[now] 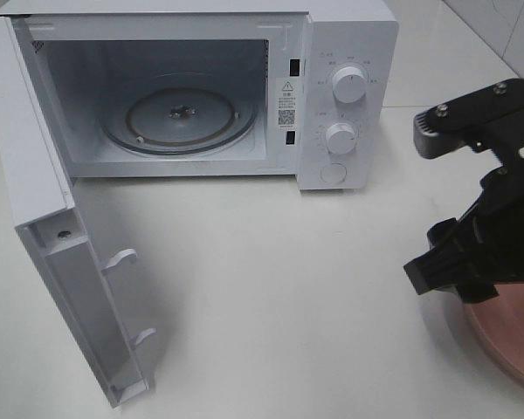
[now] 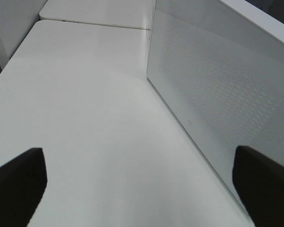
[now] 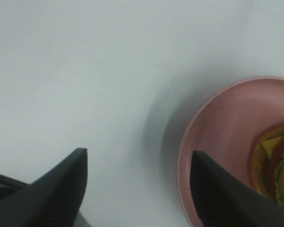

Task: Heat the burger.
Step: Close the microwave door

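On pink plate [image 3: 217, 127], burger [image 3: 274, 165] seen from right wrist (overhead shows just its edge); right hand [image 3: 137, 184] spread, empty.

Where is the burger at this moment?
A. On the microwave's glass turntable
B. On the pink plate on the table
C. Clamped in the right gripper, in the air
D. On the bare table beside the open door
B: the right wrist view shows the burger lying on the pink plate, with the right gripper open beside it and holding nothing.
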Available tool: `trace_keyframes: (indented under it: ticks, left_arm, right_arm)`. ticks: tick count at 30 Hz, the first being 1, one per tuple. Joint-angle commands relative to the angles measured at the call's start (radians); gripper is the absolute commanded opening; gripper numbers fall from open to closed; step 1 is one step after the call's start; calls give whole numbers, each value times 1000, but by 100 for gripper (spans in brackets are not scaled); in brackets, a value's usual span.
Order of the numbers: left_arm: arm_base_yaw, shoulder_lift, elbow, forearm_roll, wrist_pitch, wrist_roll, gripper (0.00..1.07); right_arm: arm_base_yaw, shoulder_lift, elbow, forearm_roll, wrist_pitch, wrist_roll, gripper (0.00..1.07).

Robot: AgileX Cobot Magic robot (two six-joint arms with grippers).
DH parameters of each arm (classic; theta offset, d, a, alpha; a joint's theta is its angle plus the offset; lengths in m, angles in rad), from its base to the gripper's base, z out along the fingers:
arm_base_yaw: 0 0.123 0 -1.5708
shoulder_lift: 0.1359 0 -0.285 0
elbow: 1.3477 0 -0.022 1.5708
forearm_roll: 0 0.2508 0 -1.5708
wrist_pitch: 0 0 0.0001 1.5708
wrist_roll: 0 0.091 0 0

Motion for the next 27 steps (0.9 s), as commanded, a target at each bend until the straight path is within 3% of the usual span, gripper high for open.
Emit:
trace_keyframes:
  ticks: [1,5,18,23,27]
  left_arm:
    - [2,-5,3,-1,-7,-2,100]
    - [2,-5,3,-1,-7,-2,100]
    - [2,-5,3,-1,-7,-2,100]
    - [2,-5,3,-1,-7,-2,100]
    - [2,-5,3,-1,-7,-2,100]
  right_arm:
    - [-5,-82,-1,78,25,-96,69]
    - [-5,-219,-1,182,68,-199,80]
    - [-5,-507,29,179,180,-246,77]
    - [-80,-618,86,171,199,-247,76]
    - [-233,-716,119,204,220,-283,76]
